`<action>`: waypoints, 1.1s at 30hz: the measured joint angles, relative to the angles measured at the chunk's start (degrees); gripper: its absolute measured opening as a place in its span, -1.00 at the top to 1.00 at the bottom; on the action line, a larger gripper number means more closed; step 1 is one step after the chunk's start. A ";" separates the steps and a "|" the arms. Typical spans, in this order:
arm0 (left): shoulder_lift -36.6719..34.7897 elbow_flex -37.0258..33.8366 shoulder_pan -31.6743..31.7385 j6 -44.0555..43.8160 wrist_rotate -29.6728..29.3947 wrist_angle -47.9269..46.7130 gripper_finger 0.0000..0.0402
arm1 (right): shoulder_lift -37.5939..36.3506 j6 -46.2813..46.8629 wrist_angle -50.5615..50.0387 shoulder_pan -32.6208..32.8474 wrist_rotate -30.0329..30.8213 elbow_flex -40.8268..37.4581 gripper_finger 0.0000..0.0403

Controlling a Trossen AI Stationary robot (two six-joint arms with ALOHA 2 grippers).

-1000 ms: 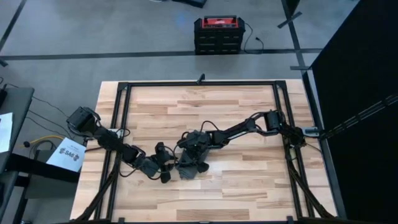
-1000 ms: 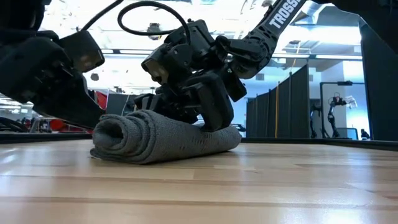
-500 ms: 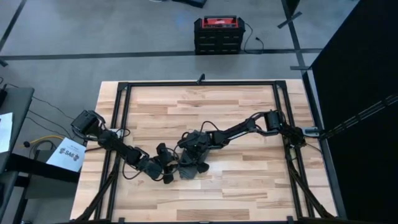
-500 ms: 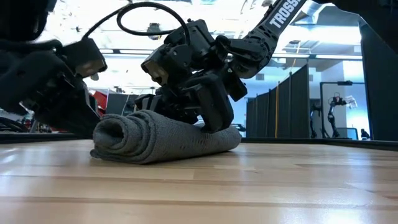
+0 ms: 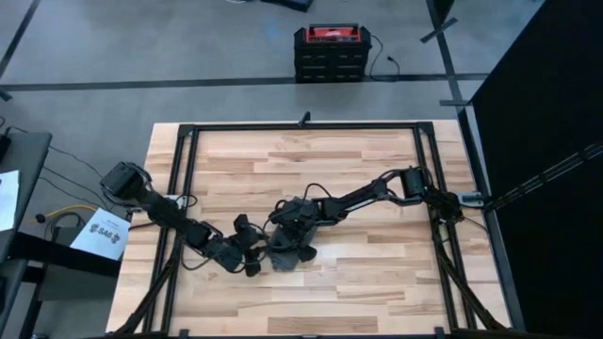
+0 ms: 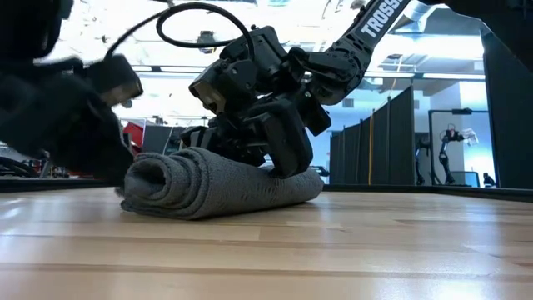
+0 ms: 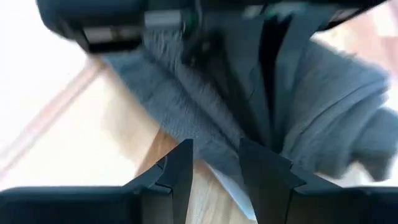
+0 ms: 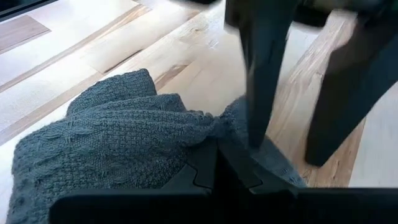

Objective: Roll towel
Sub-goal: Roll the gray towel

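Looking across the table (image 6: 350, 250), you had the towel (image 6: 218, 185) already wound into a fat roll lying near the middle of the boards, its spiral end facing the low camera. Your right gripper (image 8: 217, 160) sat on top of the roll, its fingers closed together with cloth bunched at the tips, so I judged it pinching a fold rather than merely resting there. Your left gripper (image 7: 214, 165) was just beside the roll's spiral end, fingers parted by a narrow gap and holding nothing that I could see (that view was badly smeared, so treat this as my best reading); grey cloth lay just ahead of the gap. From above, both arms met at the towel (image 5: 283, 252), the left gripper (image 5: 247, 256) close against its left side. The main risk I saw was the roll loosening: if you had lifted the right gripper without letting go of the pinched fold first, the outer layer would likely have been dragged up and the roll unwound. A second risk was the left fingers shoving the open end sideways instead of tucking it, which could have skewed the roll into a cone. With the arms so close, a hurried pull-back might also have knocked one gripper against the other.
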 joint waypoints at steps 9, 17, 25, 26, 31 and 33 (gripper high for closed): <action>10.98 0.25 0.08 -4.99 -2.53 7.12 0.41 | -0.03 -2.35 -0.80 1.11 -0.08 0.04 1.00; 11.31 -0.03 -0.56 -7.97 -2.61 4.76 0.41 | -0.22 -6.29 -4.50 2.62 -0.72 0.25 1.00; 11.31 -0.18 -0.78 -9.59 -2.69 5.09 0.41 | -3.43 -8.23 -9.06 3.89 -1.46 -1.20 1.00; 11.31 -0.20 -0.78 -9.55 -2.71 5.09 0.41 | -3.69 -8.24 -9.45 4.11 -1.54 -1.47 1.00; 11.31 -0.20 -0.78 -9.13 -2.71 5.09 0.41 | -3.80 -8.12 -8.64 4.91 -1.60 -2.39 1.00; 11.31 -0.20 -0.78 -9.28 -2.71 5.09 0.41 | -3.89 -7.68 -7.46 5.07 -1.57 -3.17 1.00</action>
